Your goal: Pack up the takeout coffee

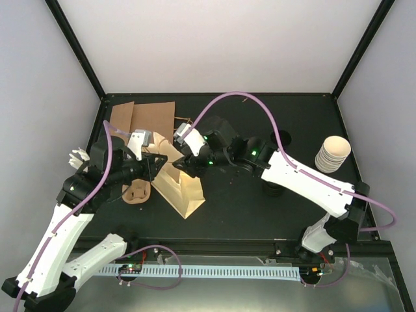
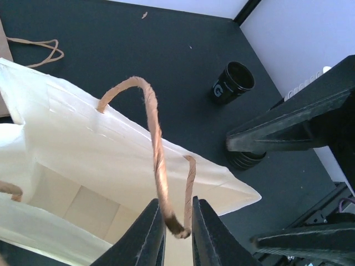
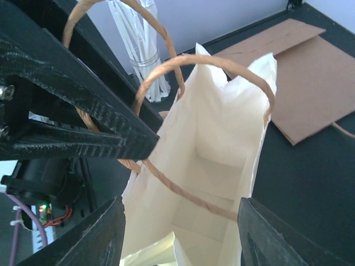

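Note:
A cream paper bag (image 1: 184, 188) stands open at the middle left of the table. My left gripper (image 2: 178, 220) is shut on its near twisted handle (image 2: 155, 138) and holds the loop up; it is also seen from above, left gripper (image 1: 158, 167). My right gripper (image 3: 180, 224) hovers open over the bag's mouth (image 3: 222, 138), one finger on each side, nothing between them; from above the right gripper (image 1: 186, 156) is at the bag's top. No cup shows in the part of the bag's inside that I see. Cream-white takeout coffee cups (image 1: 333, 153) stand stacked at the far right, away from both grippers.
Flat brown bags (image 1: 144, 120) lie at the back left. A cardboard cup carrier (image 1: 137, 192) lies left of the bag. Black lids (image 1: 281, 138) and a black cup (image 1: 272, 189) sit right of centre. A jar of straws (image 3: 141, 55) stands at the left edge.

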### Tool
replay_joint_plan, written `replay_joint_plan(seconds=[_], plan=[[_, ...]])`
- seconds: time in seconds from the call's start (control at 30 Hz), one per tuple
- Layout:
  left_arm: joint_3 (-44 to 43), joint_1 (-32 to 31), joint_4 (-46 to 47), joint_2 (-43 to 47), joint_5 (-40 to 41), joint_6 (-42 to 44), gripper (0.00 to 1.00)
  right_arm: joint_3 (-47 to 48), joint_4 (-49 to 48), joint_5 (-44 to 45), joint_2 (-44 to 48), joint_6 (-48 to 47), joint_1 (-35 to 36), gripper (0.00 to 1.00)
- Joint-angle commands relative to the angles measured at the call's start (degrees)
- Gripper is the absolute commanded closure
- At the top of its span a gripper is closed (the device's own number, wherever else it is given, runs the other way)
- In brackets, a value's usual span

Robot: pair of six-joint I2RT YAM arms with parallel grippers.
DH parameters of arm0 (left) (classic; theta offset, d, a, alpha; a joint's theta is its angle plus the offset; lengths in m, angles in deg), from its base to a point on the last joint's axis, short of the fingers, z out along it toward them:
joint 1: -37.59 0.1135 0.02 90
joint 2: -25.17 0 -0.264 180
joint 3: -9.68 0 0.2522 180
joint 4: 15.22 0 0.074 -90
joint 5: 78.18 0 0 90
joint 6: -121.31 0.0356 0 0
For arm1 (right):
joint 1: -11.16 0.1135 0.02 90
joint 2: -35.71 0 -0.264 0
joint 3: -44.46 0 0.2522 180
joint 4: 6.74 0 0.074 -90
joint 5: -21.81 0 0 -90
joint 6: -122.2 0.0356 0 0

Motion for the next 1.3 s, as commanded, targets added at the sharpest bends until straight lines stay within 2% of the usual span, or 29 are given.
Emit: replay_joint_plan(seconds=[0.0,0.3,0.57,0.73,0.83,0.97,1.27], plan=[[-0.3,-0.1,2.2,0.7,-1.9,0.0,0.84,0.0,-5.6,0.1,-0.6,-6.7,0.6,0.43],[-0.5,-0.1,3.5,0.4,-3.1,-0.1,0.84,-3.7,-11.1,-3.7,-2.3,-13.8,0.8,0.57],[-0.6,0.0,4.0,-0.2,-3.5,-0.1,0.84,-3.9,-12.0,-4.1,-4.2,-14.6,0.9,0.65],[-0.9,-0.1,4.0,-0.2,-3.4,0.0,0.84,-4.6,-13.9,-1.4,-4.2,-13.8,0.9,0.82],[-1.3,0.0,3.9,-0.3,-3.4,-0.1,0.84,-6.8,-16.7,1.7,-1.9,-12.5,0.8,0.97],[-2.0,-0.1,4.0,-0.6,-3.6,-0.1,0.81,-10.1,-19.4,7.3,1.6,-10.4,0.6,0.99],[-2.8,0.0,7.6,-3.4,-5.3,-0.2,0.78,-12.0,-17.5,16.1,8.7,-4.8,-2.4,0.99]])
